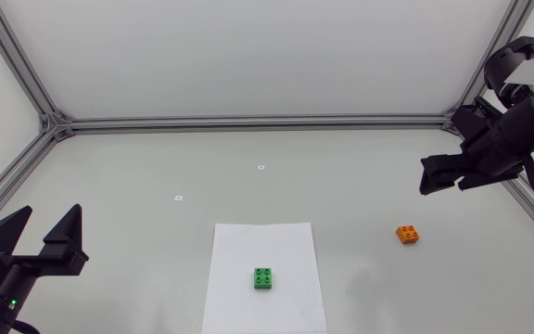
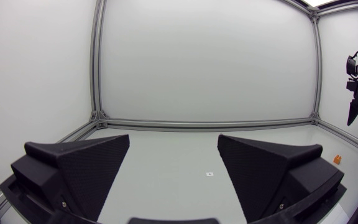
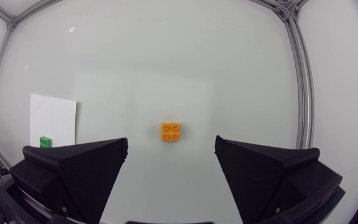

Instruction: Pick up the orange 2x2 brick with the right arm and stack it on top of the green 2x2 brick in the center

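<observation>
Ahead of right gripper | orange brick, seemingly well below | gripper spread apart

The right gripper has matt black fingers with a fine pebbled grain on their inner faces (moulded plastic, by the look). Ahead of it, in line with the gap between the fingers, the orange brick is smooth, hard plastic with rounded studs. Off to one side of that gripper the green brick has the same smooth plastic look, and the sheet of white paper under it is flat and matt. The table is a smooth, matt, pale grey surface. The left gripper shows the same matt black, grainy fingers.
</observation>
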Action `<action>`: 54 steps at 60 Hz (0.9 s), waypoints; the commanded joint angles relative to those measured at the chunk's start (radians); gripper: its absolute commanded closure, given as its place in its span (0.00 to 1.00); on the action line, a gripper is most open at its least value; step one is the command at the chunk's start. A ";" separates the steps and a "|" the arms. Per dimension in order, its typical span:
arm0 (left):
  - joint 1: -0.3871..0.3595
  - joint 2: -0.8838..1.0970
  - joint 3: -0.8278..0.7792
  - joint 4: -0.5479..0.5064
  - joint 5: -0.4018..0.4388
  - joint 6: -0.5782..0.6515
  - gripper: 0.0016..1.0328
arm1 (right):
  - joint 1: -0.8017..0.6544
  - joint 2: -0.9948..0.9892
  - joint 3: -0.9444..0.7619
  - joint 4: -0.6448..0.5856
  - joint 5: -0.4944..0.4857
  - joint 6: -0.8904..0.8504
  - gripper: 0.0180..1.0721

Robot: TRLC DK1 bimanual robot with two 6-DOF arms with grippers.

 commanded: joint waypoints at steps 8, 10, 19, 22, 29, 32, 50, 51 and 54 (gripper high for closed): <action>0.003 -0.008 -0.041 -0.013 0.004 0.013 0.04 | 0.012 0.063 -0.085 0.049 0.009 -0.018 0.05; 0.003 -0.008 -0.041 -0.015 0.004 0.013 0.04 | 0.012 0.075 -0.094 0.050 0.007 -0.023 0.05; 0.003 -0.008 -0.041 -0.015 0.006 0.013 0.04 | 0.009 0.132 -0.140 0.090 0.003 -0.020 0.05; 0.003 -0.008 -0.041 -0.013 0.004 0.013 0.04 | 0.007 0.152 -0.151 0.105 0.001 -0.018 0.05; 0.003 -0.008 -0.041 -0.015 0.004 0.013 0.04 | 0.004 0.195 -0.174 0.151 0.001 -0.006 0.05; 0.003 -0.008 -0.041 -0.013 0.004 0.013 0.04 | 0.004 0.219 -0.180 0.171 0.003 -0.001 0.05; 0.003 -0.008 -0.041 -0.015 0.004 0.013 0.04 | 0.004 0.320 -0.186 0.250 0.023 0.026 0.05; 0.003 -0.008 -0.041 -0.015 0.004 0.013 0.04 | 0.002 0.326 -0.183 0.251 0.023 0.026 0.05; 0.003 -0.008 -0.041 -0.013 0.004 0.013 0.04 | -0.001 0.336 -0.180 0.259 0.029 0.028 0.06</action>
